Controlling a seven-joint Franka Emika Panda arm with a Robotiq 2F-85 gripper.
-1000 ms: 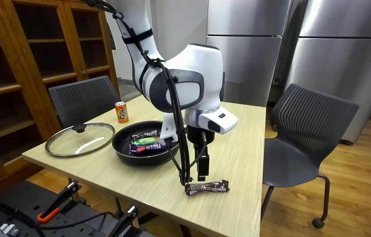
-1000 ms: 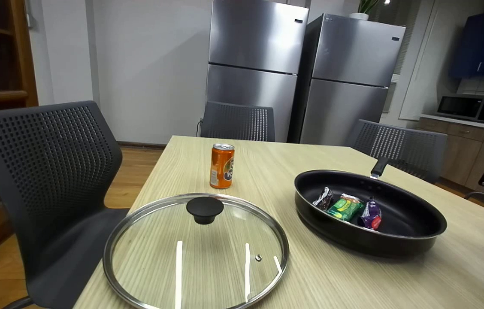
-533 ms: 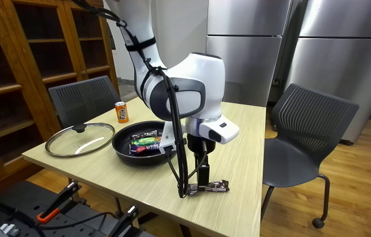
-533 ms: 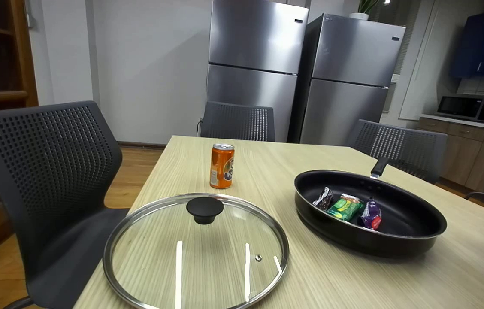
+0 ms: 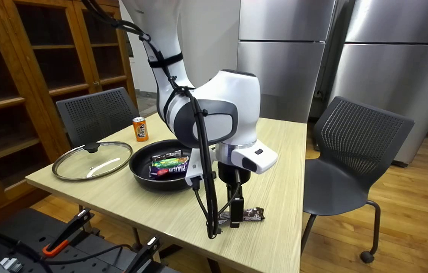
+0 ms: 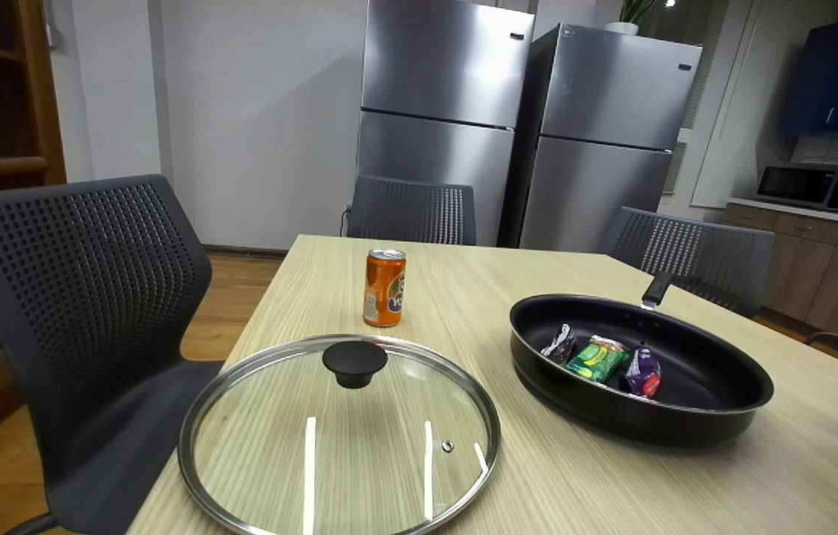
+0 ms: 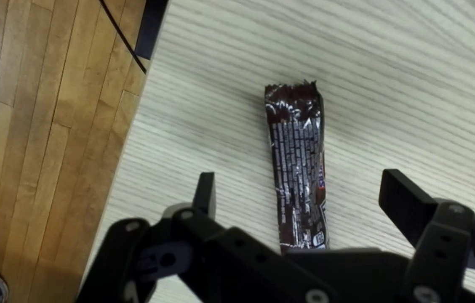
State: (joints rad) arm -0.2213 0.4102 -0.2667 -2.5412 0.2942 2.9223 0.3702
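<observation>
Table (image 5: 274, 242) under brown bar (image 7: 298, 168), refrigerators (image 6: 445, 67) beyond

Dark-brown snack bar (image 7: 297, 164) with silvery print, black hand (image 7: 300, 190), black frying pan (image 6: 716, 379), orange Fanta can (image 6: 383, 288), purple protein bar (image 5: 171, 170), pale worktop (image 7: 204, 126) with streaked grain

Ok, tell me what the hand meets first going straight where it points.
The hand would probably meet the table first, its open jaws straddling the wrapped bar; the gap, if any, is unclear.
</observation>
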